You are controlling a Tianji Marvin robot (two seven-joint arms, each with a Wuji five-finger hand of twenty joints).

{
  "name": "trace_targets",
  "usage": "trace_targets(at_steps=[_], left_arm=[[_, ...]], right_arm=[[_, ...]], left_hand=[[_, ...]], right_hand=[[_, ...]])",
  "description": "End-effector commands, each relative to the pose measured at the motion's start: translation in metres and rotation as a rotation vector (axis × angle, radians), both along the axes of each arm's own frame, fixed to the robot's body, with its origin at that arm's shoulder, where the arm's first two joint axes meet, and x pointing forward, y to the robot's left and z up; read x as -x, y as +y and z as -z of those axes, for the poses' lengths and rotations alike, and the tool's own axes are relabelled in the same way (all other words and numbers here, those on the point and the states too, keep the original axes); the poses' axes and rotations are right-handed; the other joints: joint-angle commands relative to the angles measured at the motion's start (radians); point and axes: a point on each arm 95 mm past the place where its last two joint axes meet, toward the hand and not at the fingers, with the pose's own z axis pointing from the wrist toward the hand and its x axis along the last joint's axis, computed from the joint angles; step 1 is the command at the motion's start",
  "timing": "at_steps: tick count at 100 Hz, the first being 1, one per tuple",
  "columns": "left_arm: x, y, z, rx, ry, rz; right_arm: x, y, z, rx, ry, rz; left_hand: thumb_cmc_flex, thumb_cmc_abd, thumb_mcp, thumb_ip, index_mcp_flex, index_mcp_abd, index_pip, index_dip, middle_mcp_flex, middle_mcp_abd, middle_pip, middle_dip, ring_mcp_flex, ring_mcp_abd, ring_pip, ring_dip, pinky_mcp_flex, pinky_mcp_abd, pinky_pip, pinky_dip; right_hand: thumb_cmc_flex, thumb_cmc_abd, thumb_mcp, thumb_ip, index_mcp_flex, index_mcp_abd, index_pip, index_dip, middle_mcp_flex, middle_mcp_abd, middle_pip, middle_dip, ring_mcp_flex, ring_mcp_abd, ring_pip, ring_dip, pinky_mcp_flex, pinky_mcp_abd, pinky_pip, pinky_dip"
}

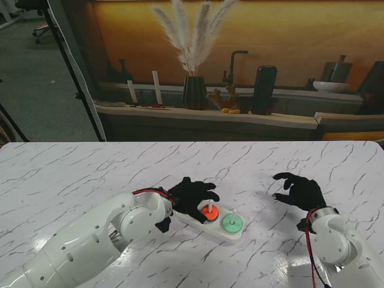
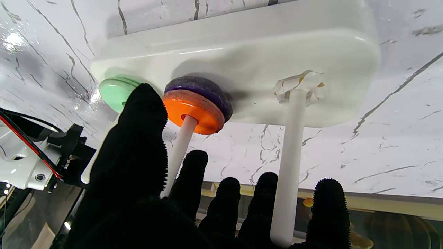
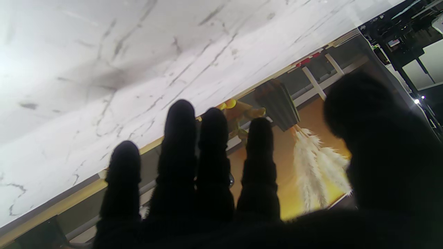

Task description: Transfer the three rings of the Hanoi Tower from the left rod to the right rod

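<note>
Here, left robot hand [image 1: 193, 197] spread over orange ring [image 1: 209, 212], grasping nothing, green ring [image 1: 231, 224] beside, right robot hand [image 1: 302, 192] released, apart.

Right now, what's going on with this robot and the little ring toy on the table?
It's working a Hanoi Tower. The left hand hovers over the white base, fingers spread around the rods, holding nothing. The orange ring sits on a purple ring on the middle rod; the green ring is on the right rod. The right hand hangs open, off to the right.
</note>
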Motion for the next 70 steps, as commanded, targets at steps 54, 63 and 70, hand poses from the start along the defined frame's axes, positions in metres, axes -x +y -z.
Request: trace_targets(at_steps=[54, 63, 70], left_arm=[[0.003, -0.011, 0.014, -0.104, -0.045, 0.121], [0.004, -0.012, 0.017, -0.115, -0.07, 0.133], [0.004, -0.013, 0.018, -0.129, -0.09, 0.145]], right_arm=[[0.004, 0.003, 0.004, -0.01, 0.009, 0.0], [0.004, 0.003, 0.005, -0.01, 0.009, -0.001], [0.004, 0.003, 0.005, -0.01, 0.009, 0.0]], left_hand=[[-0.079, -0.102, 0.212, -0.012, -0.078, -0.001, -0.061, -0.008, -0.072, 0.014, -0.02, -0.007, -0.022, 0.007, -0.011, 0.009, 0.0, 0.0, -0.012, 0.029], [-0.074, -0.103, 0.224, -0.014, -0.061, -0.008, -0.049, 0.0, -0.063, 0.011, -0.016, -0.005, -0.014, 0.005, -0.006, 0.012, 0.006, -0.003, 0.004, 0.037], [-0.074, -0.106, 0.239, -0.019, -0.046, -0.018, -0.031, 0.017, -0.054, 0.011, -0.013, -0.003, -0.009, 0.004, -0.001, 0.018, 0.005, -0.003, 0.024, 0.045]], right_hand=[[0.006, 0.0, 0.012, 0.045, 0.012, -0.01, 0.002, 0.008, 0.033, -0.021, 0.022, 0.017, 0.029, -0.009, 0.033, 0.017, 0.0, 0.196, 0.022, -0.002], [0.005, 0.0, 0.011, 0.045, 0.012, -0.011, 0.002, 0.008, 0.033, -0.02, 0.022, 0.017, 0.03, -0.011, 0.033, 0.017, 0.001, 0.196, 0.023, -0.002], [0.007, -0.001, 0.012, 0.045, 0.012, -0.011, 0.002, 0.008, 0.032, -0.02, 0.022, 0.016, 0.029, -0.009, 0.033, 0.016, 0.001, 0.196, 0.023, -0.002]])
